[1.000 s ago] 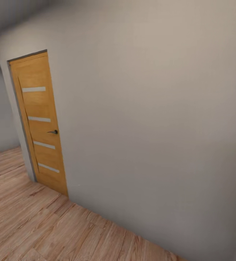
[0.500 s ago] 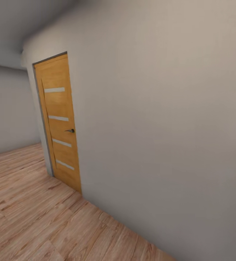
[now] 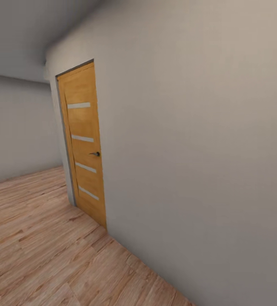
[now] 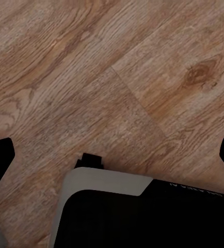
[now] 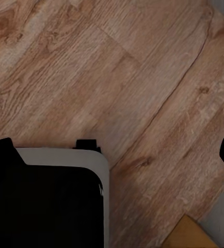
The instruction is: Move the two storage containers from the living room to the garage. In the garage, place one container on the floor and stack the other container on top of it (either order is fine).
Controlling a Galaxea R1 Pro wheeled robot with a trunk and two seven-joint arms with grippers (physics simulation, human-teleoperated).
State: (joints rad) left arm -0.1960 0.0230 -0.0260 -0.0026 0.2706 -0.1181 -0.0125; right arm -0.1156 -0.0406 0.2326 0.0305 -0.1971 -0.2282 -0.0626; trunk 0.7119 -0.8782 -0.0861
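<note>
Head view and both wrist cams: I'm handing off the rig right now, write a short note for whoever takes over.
Left gripper: open, empty, over the wood plank floor.
Right gripper: open, empty, over the same floor.
Robot faces a plain grey wall with a closed wooden door, black handle.
Neither storage container is held.
Left: find both containers, carry them to the garage, stack one on the other.
</note>
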